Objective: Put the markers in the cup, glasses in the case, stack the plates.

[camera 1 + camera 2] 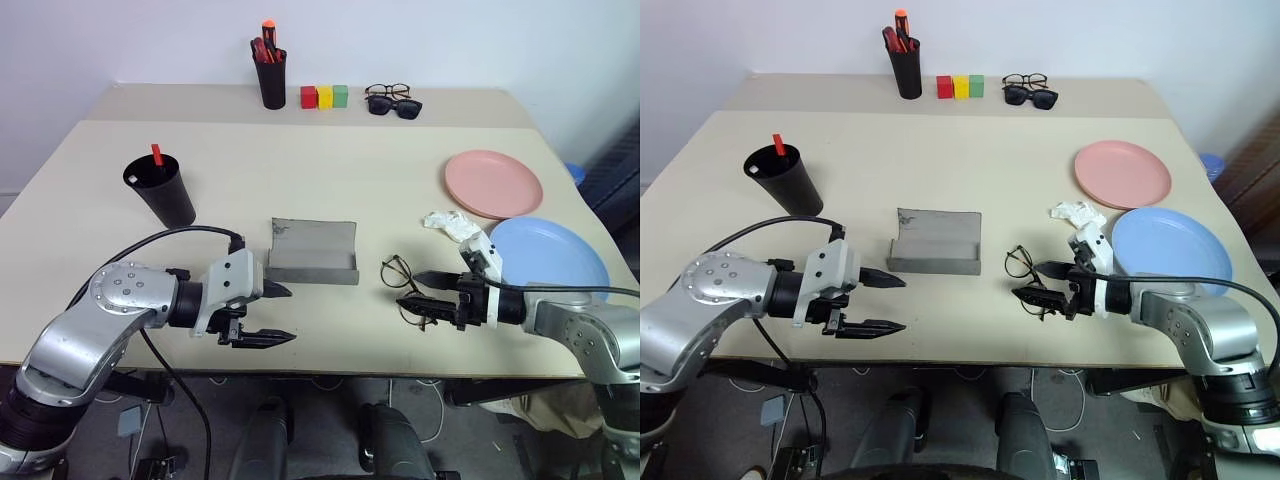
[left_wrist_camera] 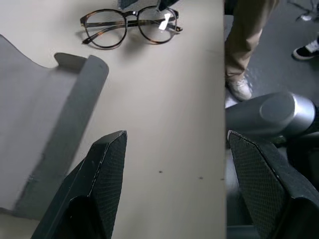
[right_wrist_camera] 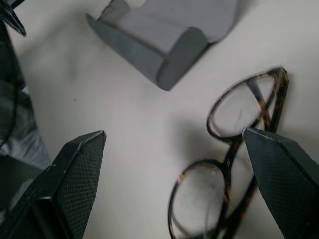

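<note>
Left eye view: grey case (image 1: 313,252) lies open mid-table, lid raised. Glasses (image 1: 402,283) sit on the table (image 1: 330,170) just right of the case, thin tortoise-dark frame, round lenses. Right gripper (image 1: 427,292) is at the glasses, fingers spread wide, one black finger (image 3: 279,174) over the frame's near side; not clamped on them (contact cannot be told). Left gripper (image 1: 272,315) hovers just left of the case near the front edge, fingers apart, holding nothing. Black cup (image 1: 160,188) stands upright at left, well apart from the case, a red marker (image 1: 157,155) poking from its rim. Pink plate (image 1: 493,183) and blue plate (image 1: 548,254) lie side by side at right, edges near, not stacked. A crumpled white scrap (image 1: 450,224) sits between the plates and the glasses.
</note>
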Controlling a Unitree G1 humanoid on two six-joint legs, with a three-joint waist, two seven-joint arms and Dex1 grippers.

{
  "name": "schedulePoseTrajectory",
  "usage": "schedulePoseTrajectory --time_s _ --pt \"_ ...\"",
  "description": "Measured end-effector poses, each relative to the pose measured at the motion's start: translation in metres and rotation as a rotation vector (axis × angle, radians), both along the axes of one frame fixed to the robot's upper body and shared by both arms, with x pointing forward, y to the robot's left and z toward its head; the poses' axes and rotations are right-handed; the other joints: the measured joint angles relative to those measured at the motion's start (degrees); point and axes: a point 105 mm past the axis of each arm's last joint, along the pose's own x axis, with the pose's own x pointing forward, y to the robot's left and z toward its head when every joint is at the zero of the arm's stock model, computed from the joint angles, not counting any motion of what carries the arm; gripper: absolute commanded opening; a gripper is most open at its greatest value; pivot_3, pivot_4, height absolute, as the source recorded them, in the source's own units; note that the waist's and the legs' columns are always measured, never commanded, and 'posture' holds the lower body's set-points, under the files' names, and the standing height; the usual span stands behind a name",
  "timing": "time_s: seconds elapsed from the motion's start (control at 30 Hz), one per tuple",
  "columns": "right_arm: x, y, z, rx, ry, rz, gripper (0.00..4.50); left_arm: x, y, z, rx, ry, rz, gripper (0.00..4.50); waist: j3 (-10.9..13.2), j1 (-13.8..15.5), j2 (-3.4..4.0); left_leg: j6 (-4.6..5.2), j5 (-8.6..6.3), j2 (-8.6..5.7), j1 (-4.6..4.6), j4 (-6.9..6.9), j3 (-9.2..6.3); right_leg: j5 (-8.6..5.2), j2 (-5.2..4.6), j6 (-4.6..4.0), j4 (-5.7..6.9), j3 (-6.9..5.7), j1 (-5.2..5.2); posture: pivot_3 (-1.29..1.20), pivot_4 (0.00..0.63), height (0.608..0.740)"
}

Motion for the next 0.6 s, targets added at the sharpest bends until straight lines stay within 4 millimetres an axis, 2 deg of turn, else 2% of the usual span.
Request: schedulePoseTrajectory --time_s 0.23,0.6 --pt "0.003 0.000 -0.003 -0.012 0.040 0.025 4.50 -0.004 -0.001 0.000 -0.012 0.012 0.025 3.28 0.00 -0.06 0.00 0.00 0.00 0.00 0.00 -0.01 0.01 0.00 0.00 0.00 -0.01 0.00 -0.01 0.00 0.150 0.740" --pt "0.006 -0.015 0.002 -0.025 0.043 -0.025 4.50 -0.004 0.000 -0.001 -0.023 0.015 0.055 3.28 0.00 -0.04 0.00 0.00 0.00 0.00 0.00 -0.01 0.02 0.00 0.00 0.01 -0.01 0.00 -0.02 0.00 0.150 0.740"
